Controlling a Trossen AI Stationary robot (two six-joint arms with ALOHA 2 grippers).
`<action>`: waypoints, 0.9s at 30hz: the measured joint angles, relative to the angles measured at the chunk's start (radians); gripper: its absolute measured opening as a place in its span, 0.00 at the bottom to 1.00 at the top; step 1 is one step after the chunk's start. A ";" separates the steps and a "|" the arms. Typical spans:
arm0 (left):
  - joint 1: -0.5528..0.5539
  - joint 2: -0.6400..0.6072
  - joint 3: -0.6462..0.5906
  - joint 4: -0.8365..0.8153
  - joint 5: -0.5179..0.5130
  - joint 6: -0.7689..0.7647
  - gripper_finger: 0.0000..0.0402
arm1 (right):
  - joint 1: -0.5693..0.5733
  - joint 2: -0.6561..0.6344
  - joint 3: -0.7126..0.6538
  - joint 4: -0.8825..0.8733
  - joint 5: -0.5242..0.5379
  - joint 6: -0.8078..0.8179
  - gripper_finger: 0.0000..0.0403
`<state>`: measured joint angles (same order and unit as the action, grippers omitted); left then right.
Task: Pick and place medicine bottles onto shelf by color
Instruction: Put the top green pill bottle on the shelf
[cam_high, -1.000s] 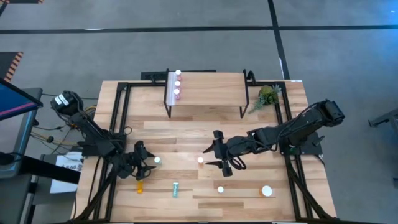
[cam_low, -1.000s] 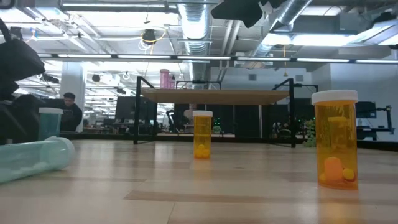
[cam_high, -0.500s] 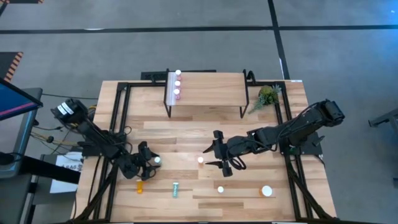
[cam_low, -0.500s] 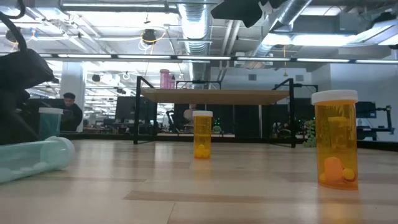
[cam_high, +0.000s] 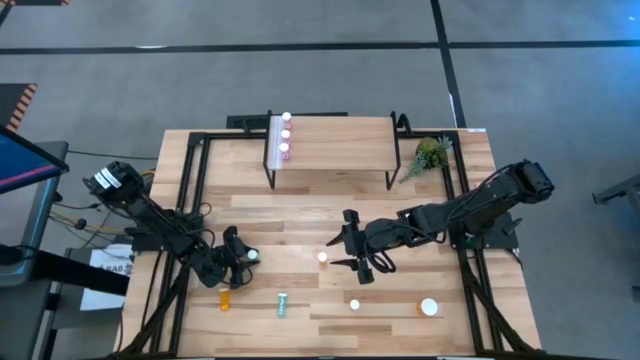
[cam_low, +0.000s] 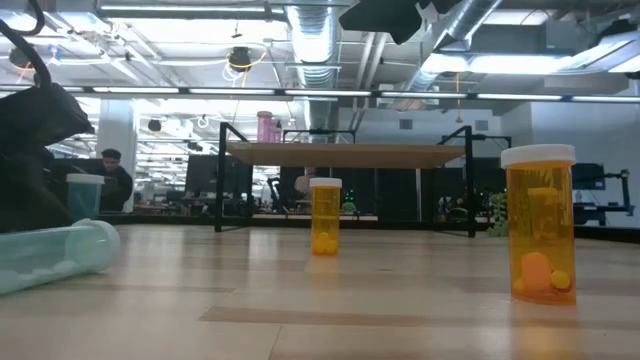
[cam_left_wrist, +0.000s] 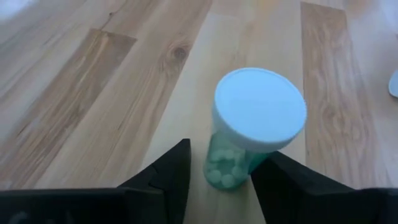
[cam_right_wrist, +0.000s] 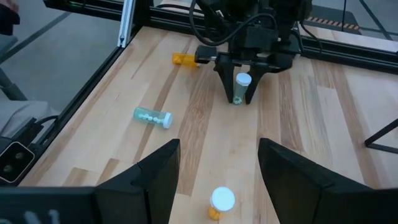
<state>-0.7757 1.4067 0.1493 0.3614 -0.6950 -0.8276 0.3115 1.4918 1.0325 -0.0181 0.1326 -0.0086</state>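
On the wooden table (cam_high: 330, 215), in the lower left of the high view, a teal bottle (cam_left_wrist: 247, 144) stands upright with its long axis vertical, directly between the two fingers of the left gripper (cam_high: 240, 262). These fingers lie close on both sides, but I cannot tell if they already press it; the right gripper (cam_high: 358, 255) waits open near the middle, farther from it. I count three pink bottles (cam_high: 285, 133) on the shelf (cam_high: 335, 142), and two teal and four orange ones on the table.
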 joint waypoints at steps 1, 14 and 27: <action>0.000 0.000 0.000 0.001 -0.001 0.000 0.34 | 0.000 0.000 0.000 0.000 0.000 0.000 0.59; 0.088 0.001 0.072 0.127 0.100 0.174 0.30 | -0.061 0.000 0.000 0.019 -0.004 0.034 0.59; 0.228 0.001 0.171 0.019 0.245 0.291 0.30 | -0.098 0.000 0.000 0.019 -0.033 0.007 0.59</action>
<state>-0.5480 1.4075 0.3199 0.3809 -0.4499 -0.5366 0.2133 1.4918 1.0328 0.0006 0.0994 -0.0012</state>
